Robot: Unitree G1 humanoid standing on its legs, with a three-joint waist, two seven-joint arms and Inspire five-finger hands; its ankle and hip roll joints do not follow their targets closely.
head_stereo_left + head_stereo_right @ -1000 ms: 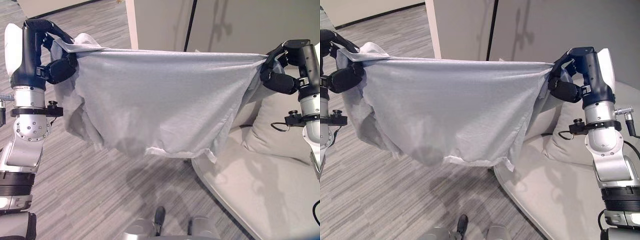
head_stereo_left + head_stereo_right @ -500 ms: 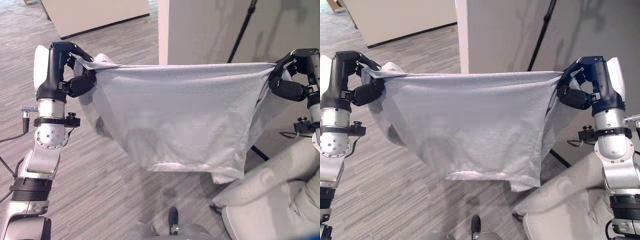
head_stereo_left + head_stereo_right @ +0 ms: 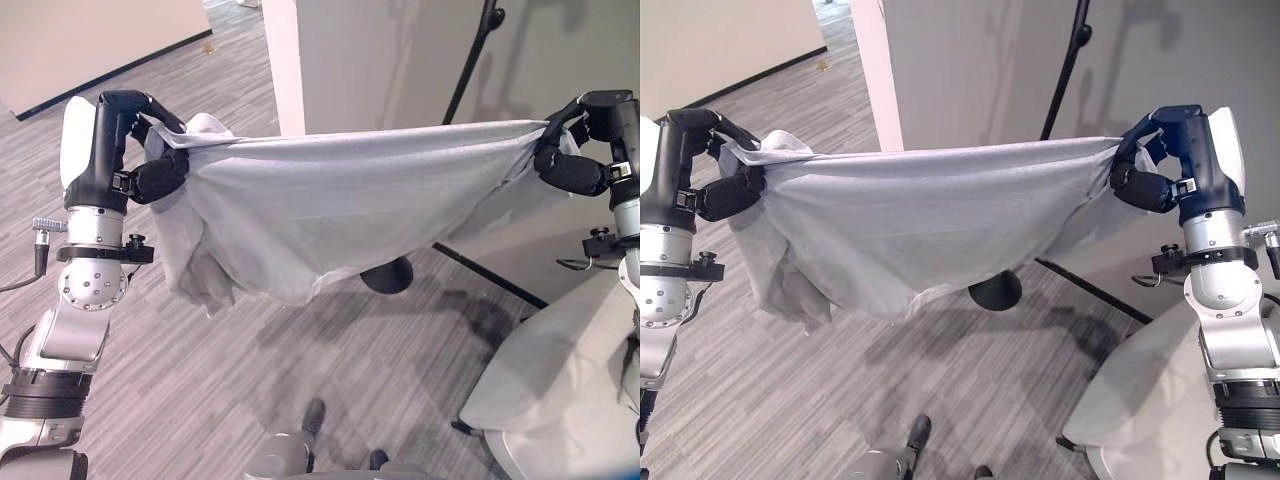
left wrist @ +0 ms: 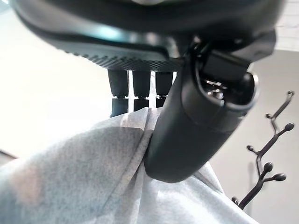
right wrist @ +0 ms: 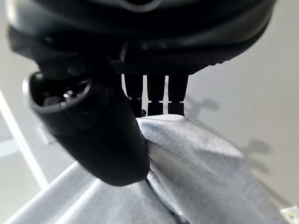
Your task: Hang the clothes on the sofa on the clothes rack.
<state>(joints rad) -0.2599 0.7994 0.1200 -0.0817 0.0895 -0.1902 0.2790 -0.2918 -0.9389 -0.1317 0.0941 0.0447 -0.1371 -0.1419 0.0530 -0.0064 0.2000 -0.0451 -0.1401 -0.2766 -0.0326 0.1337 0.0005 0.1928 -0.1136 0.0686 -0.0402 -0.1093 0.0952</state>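
Grey garment (image 3: 340,215) stretched between left hand (image 3: 150,150) and right hand (image 3: 572,150).

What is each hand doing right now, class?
Left hand: shut on the garment.
Right hand: shut on the garment's other end.

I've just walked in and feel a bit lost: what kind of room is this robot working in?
Probably an office lounge or a test room set up like a living room: grey striped carpet floor, a pale sofa, plain partition walls, and a black coat rack.
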